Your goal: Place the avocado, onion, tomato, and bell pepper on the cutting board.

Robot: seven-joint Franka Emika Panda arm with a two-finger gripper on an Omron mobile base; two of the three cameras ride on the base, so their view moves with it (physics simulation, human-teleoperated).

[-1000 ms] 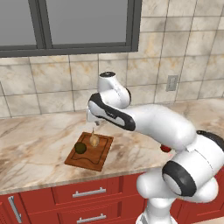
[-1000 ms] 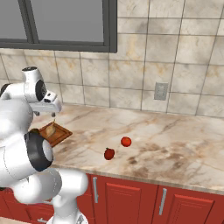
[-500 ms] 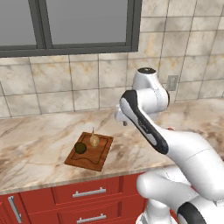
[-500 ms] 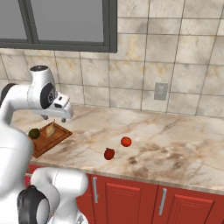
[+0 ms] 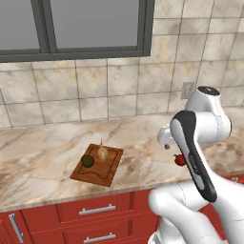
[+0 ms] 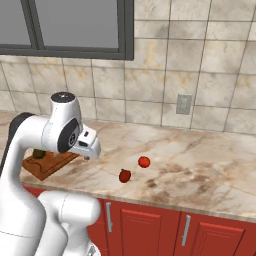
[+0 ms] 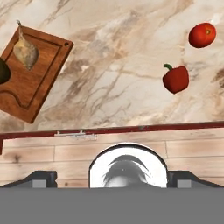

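- Left base view: cutting board (image 5: 97,165), reddish wood w/ groove, near the counter's front edge; dark avocado (image 5: 87,161) and tan onion (image 5: 103,153) already on it. My arm's over to the right, a red item (image 5: 179,160) just by it.
- Right base view: gripper (image 6: 91,148) hangs between board and the two reds; jaws apart, empty.
- Hand view: bell pepper (image 7: 176,78), glossy, lobed, green stem, is nearer; smooth round tomato (image 7: 202,35) beyond it. I'd say pepper next.
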